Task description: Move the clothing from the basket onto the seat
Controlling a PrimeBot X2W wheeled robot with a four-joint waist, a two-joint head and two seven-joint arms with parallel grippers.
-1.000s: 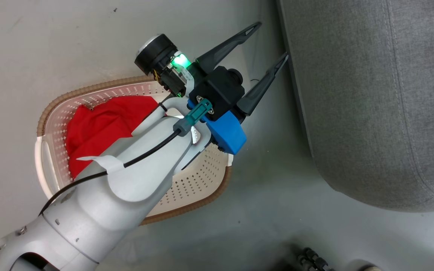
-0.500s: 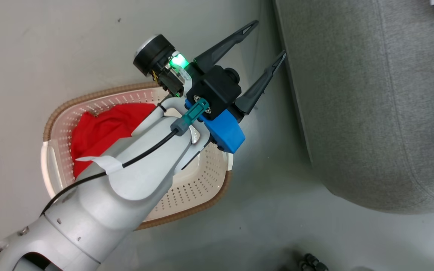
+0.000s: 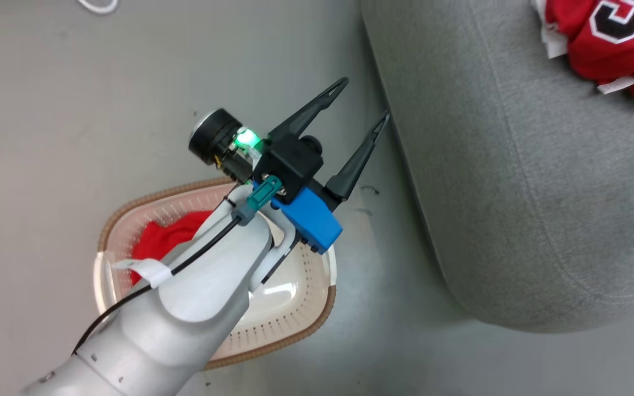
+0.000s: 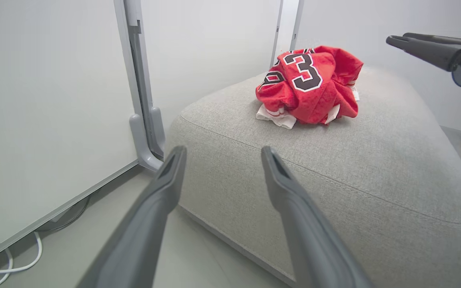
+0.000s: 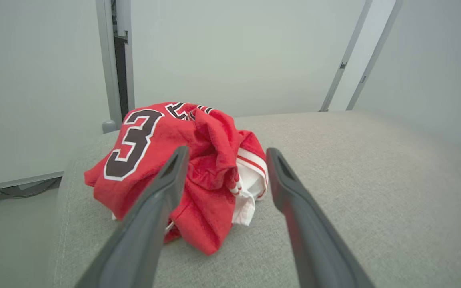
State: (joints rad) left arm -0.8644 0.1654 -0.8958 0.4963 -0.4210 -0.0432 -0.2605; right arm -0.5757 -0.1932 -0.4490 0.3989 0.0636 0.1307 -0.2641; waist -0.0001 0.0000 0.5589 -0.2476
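jersey (image 5: 162,160): red, white trim, black numeral 3, crumpled heap on seat (image 3: 515,192), just ahead of right gripper (image 5: 226,151) | red garment (image 3: 168,239): bunched in basket (image 3: 295,335), behind left gripper (image 3: 366,98) | basket: cream, perforated, brown rim, upright | seat: grey fabric, rounded edge just beside left gripper's fingertips

The floor (image 3: 47,110), the basket (image 3: 300,316) and the edge of the seat (image 3: 515,192) are viewed steeply from above by the head camera. The seat is faced low from beyond one corner by the left wrist camera, along its fingers (image 4: 150,224). The clothing (image 5: 214,136) is seen closer by the right wrist camera. Seat and clothing are shared by all three views.
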